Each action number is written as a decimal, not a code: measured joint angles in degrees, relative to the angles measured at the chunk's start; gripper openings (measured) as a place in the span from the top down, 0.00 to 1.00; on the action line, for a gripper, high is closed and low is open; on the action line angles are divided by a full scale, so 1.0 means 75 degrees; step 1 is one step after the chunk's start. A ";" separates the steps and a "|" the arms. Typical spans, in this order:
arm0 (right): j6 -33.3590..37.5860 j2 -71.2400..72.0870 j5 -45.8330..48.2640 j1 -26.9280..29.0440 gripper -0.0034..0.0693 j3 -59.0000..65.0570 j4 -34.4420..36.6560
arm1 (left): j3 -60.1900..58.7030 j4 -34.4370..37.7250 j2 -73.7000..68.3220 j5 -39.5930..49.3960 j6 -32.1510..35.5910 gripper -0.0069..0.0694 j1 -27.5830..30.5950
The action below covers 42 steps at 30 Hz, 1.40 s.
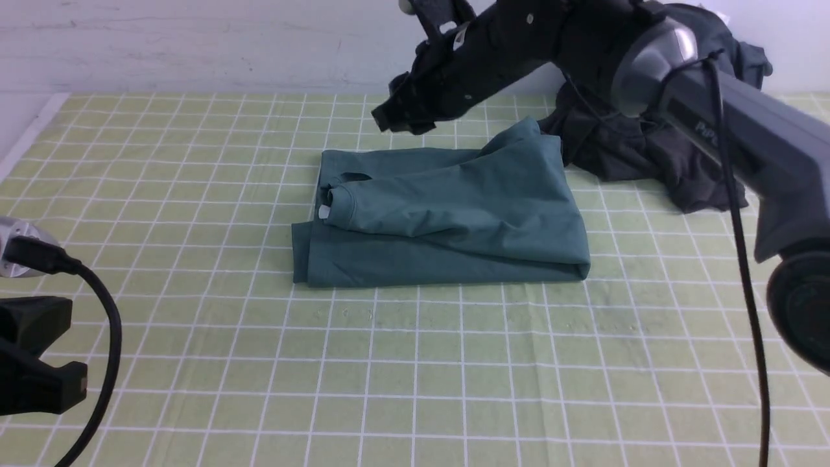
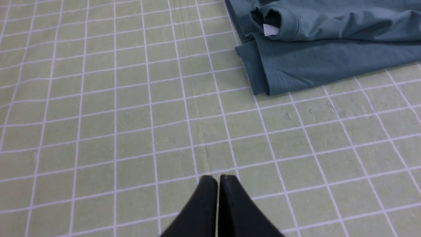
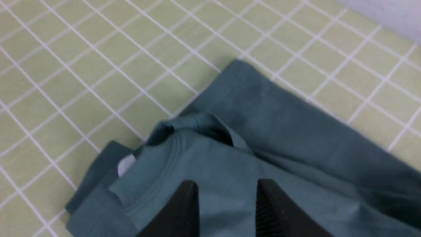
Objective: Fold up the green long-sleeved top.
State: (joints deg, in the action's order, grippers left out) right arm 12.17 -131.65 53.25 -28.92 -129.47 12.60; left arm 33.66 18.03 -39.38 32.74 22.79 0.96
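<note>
The green long-sleeved top (image 1: 447,217) lies folded into a thick rectangle on the mat's middle, neck and white label (image 1: 323,211) at its left end. Its chest logo is hidden. It also shows in the left wrist view (image 2: 322,49) and the right wrist view (image 3: 263,138). My right gripper (image 1: 399,120) hovers above the top's far left part, near the collar; in the right wrist view (image 3: 227,187) its jaws stand apart with nothing between them. My left gripper (image 2: 217,179) is shut and empty, high over bare mat, well short of the top's near left corner.
A dark charcoal-grey heap of garments (image 1: 642,143) lies at the back right, touching the top's far right corner. The yellow-green checked mat (image 1: 194,194) covers the table. A white wall (image 1: 194,45) runs behind it. The left arm's body (image 1: 32,350) sits at the front left edge.
</note>
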 joint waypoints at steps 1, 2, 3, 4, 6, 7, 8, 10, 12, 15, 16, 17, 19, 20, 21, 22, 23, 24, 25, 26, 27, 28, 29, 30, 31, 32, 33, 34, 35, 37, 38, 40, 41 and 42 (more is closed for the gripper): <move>-0.0068 -0.0093 0.0036 -0.0001 0.73 0.0000 0.0000 | 0.0000 0.0043 0.0000 -0.0007 0.0000 0.91 0.0000; -0.0140 -0.0405 0.0043 -0.0016 0.83 0.0000 0.0119 | 0.0000 0.0130 0.0000 -0.0051 0.0000 0.91 0.0000; -0.0141 -0.0447 0.0023 -0.0030 0.84 0.0000 0.0144 | 0.0000 0.0143 0.0000 -0.0058 0.0000 0.91 0.0000; -0.0141 -0.0874 -0.0155 -0.0148 0.92 0.0000 0.0476 | 0.0000 0.0204 0.0000 -0.0081 0.0000 0.91 0.0000; -0.0046 -0.1343 -0.0580 -0.0350 0.96 0.0000 0.0823 | 0.0000 0.0229 0.0000 -0.0114 0.0000 0.91 0.0000; -0.0046 -0.1343 -0.0580 -0.0350 0.96 0.0000 0.0823 | 0.0000 0.0241 0.0000 -0.0116 0.0000 0.91 0.0000; 0.0245 -0.1650 -0.0991 -0.0586 0.97 0.0007 0.1081 | 0.0000 0.0249 0.0000 -0.0122 0.0000 0.91 0.0000; 0.0853 -0.1921 -0.1716 -0.0950 0.97 0.0007 0.1221 | 0.0000 0.0249 0.0000 -0.0122 0.0000 0.91 0.0000; 0.1344 -0.1953 -0.2059 -0.1117 0.97 0.0007 0.1296 | 0.0000 0.0249 0.0000 -0.0122 0.0000 0.91 0.0000; 0.1747 -0.1861 -0.2197 -0.1218 0.97 0.0007 0.1427 | 0.0000 0.0249 0.0000 -0.0122 0.0000 0.91 0.0000; 0.1920 -0.1719 -0.2124 -0.1238 0.97 0.0007 0.1456 | 0.0000 0.0249 0.0000 -0.0122 0.0000 0.91 0.0000; 0.1994 -0.1575 -0.2042 -0.1238 0.97 -0.0009 0.1456 | 0.0000 0.0256 0.0000 -0.0122 0.0000 0.91 0.0000; 0.2114 -0.1125 -0.1617 -0.1142 0.97 -0.0268 0.1380 | 0.0000 0.0256 0.0000 -0.0122 0.0000 0.91 0.0000; 0.2123 -0.0915 -0.1470 -0.1100 0.97 -0.0327 0.1374 | 0.0000 0.0256 0.0000 -0.0122 0.0000 0.91 0.0000; 0.2130 -0.0915 -0.1374 -0.1082 0.97 -0.0386 0.1374 | 0.0000 0.0256 0.0000 -0.0122 0.0000 0.91 0.0000; 0.2130 -0.0234 -0.0935 -0.0868 0.97 -0.0604 0.1419 | 0.0000 0.0262 0.0054 -0.0122 0.0000 0.91 0.0000; 0.2130 0.0179 -0.0713 -0.0711 0.97 -0.0644 0.1510 | 0.0000 0.0279 0.0128 -0.0114 0.0000 0.91 0.0000; 0.2130 0.0520 -0.0550 -0.0564 0.97 -0.0655 0.1563 | 0.0000 0.0286 0.0230 -0.0114 0.0027 0.91 0.0000; 0.2130 0.0694 -0.0430 -0.0483 0.97 -0.0676 0.1595 | 0.0000 0.0285 0.0260 -0.0114 0.0036 0.91 0.0000; 0.2095 0.1396 0.0143 -0.0137 0.97 -0.0685 0.1696 | 0.0000 0.0330 0.0574 -0.0114 0.0196 0.91 -0.0014; 0.2029 0.1748 0.0539 0.0045 0.97 -0.0642 0.1705 | 0.0000 0.0363 0.0802 -0.0114 0.0349 0.91 -0.0054; 0.1957 0.2203 0.0908 0.0258 0.97 -0.0490 0.1678 | 0.0000 0.0400 0.1048 -0.0114 0.0513 0.91 -0.0088; 0.1904 0.2769 0.1196 0.0509 0.97 -0.0233 0.1538 | -0.0008 0.0438 0.1290 -0.0114 0.0695 0.91 -0.0124; 0.1879 0.3058 0.1309 0.0588 0.97 -0.0038 0.1444 | -0.0039 0.0481 0.1475 -0.0135 0.0846 0.91 -0.0151; 0.1859 0.3537 0.1363 0.0775 0.97 0.0362 0.1260 | -0.0097 0.0524 0.1649 -0.0185 0.0986 0.91 -0.0178; 0.1842 0.4201 0.1191 0.1066 0.97 0.1044 0.0988 | -0.0266 0.0620 0.1923 -0.0309 0.1193 0.91 -0.0211; 0.1840 0.4579 0.0918 0.1206 0.97 0.1607 0.0834 | -0.0435 0.0724 0.2100 -0.0456 0.1324 0.91 -0.0227; 0.1840 0.4773 0.0918 0.1238 0.97 0.1607 0.0797 | -0.0471 0.0745 0.2134 -0.0490 0.1353 0.91 -0.0226; 0.1832 0.5553 0.0075 0.1506 0.97 0.2893 0.0467 | -0.0817 0.0909 0.2428 -0.0782 0.1543 0.91 -0.0226; 0.1829 0.6376 -0.0794 0.1677 0.97 0.4069 0.0278 | -0.1136 0.1033 0.2721 -0.1091 0.1707 0.91 -0.0226; 0.1836 0.7025 -0.1405 0.1743 0.97 0.4841 0.0154 | -0.1266 0.1057 0.2849 -0.1253 0.1742 0.91 -0.0226; 0.1893 0.7927 -0.2571 0.1752 0.97 0.6291 0.0026 | -0.1524 0.1082 0.3098 -0.1613 0.1755 0.91 -0.0226; 0.1926 0.8513 -0.3292 0.1752 0.97 0.7126 -0.0005 | -0.1646 0.1119 0.3212 -0.1791 0.1755 0.91 -0.0226; 0.1952 0.9101 -0.4103 0.1752 0.97 0.7978 -0.0031 | -0.1756 0.1149 0.3305 -0.1928 0.1755 0.91 -0.0226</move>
State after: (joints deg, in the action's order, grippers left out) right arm 26.81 -63.39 22.48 -15.78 -69.64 12.36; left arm 20.49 26.65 -14.59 18.27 35.96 -0.74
